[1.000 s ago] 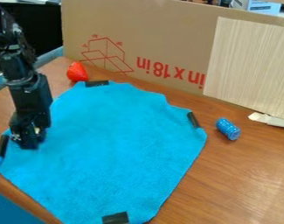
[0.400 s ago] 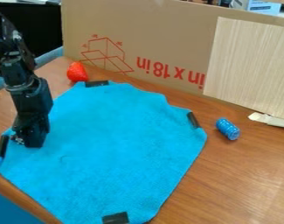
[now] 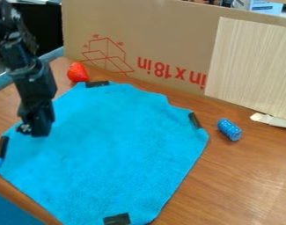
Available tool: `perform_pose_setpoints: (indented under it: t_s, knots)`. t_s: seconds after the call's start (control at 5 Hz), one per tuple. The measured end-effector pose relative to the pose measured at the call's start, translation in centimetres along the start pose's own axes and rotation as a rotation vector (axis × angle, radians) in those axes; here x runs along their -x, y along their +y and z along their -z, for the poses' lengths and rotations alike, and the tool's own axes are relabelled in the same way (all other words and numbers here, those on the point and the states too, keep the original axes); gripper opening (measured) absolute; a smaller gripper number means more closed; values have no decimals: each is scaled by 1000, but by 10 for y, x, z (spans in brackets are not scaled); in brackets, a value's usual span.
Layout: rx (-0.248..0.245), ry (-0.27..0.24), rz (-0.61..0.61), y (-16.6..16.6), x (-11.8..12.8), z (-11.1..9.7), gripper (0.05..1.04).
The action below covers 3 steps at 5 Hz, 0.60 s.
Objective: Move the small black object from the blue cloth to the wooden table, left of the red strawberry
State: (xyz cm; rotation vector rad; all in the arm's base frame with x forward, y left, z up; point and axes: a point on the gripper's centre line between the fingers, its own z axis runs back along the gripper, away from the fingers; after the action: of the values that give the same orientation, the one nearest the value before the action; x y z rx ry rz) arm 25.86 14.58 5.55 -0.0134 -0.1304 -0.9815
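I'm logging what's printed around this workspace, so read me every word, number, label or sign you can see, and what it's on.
"in x 18 in": red, upside down on the cardboard; whatever precedes it is hidden behind the wood-grain panel.
Small red marks around the box drawing on the cardboard: too small to read.
Print on the white-and-blue box behind: too small to read.
Pale marks on the blue cylinder: unreadable.

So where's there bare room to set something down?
The blue cloth is bare across its middle, between the black strips; so is the table below the blue cylinder in view. It's crowded at the cloth's left, by the end effector, and around the red object near the cardboard.
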Motion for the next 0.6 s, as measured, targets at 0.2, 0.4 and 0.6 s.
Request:
perform_pose_setpoints:
  t_s: [0.2,0.4,0.6]
  knots:
    - [-11,-10,-15,-10,-43,-10,534]
    - [13,-26,-75,-22,-81,-3,534]
    - [59,-4,-141,-44,-125,25,534]
